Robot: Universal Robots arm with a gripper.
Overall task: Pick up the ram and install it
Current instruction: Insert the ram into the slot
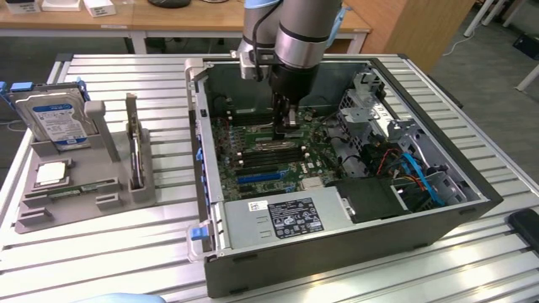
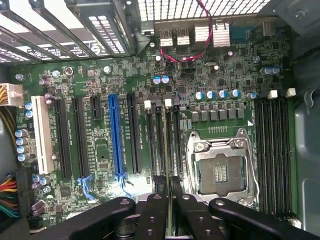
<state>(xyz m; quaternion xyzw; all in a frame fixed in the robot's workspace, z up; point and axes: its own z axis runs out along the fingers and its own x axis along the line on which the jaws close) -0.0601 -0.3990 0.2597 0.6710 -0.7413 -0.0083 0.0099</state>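
My silver-grey tubular arm with blue joint caps (image 1: 299, 28) stands steeply over the work. My black cylindrical wrist (image 1: 291, 79) points almost straight down. Below it hangs my slim black 2-finger gripper (image 1: 286, 129), upright. In the wrist view the gripper (image 2: 170, 200) has its 2 black fingers (image 2: 152, 215) close together. 2 rounded black outer links (image 2: 100, 212) spread to either side of them. My jaws are pinched on a thin green circuit-board stick, the ram (image 1: 291, 120). It stands on edge between my fingertips.
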